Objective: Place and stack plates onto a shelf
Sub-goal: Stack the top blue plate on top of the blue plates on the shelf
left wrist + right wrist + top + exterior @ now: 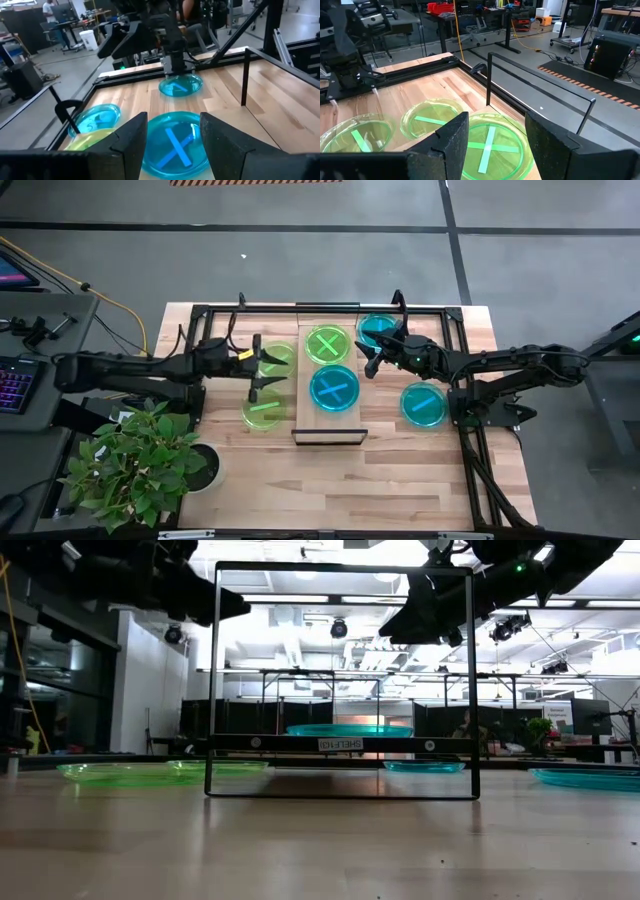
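My left fingers (262, 372) hang open above the worktop (400, 470), just left of the shelf (329, 432), and they hold nothing. Seen from above, they sit between two yellow-green plates: one (276, 358) lies beyond them toward the far edge, the other (262, 412) lies nearer, both flat on the wood and not touched. Looking past my own left fingers (131, 142), the gap between them frames the cyan stack (175, 142) that rests on the near half of the shelf; it lies below and ahead of the tips, well clear of them.

My right fingers (372, 352) are also spread with nothing between them, hovering by the far right corner of the shelf. A cyan plate (376, 328) lies on the worktop right under them, partly hidden by the arm. Through my right fingers (454, 140) I look down on the yellow-green stack (492, 142) on the far half of the shelf, centred in the gap but beneath the tips, not in contact.

So the shelf carries two stacks of two plates side by side, yellow-green at the far end and cyan at the near end. One more cyan plate (423, 404) sits on the worktop to the right of the shelf, apart from both arms
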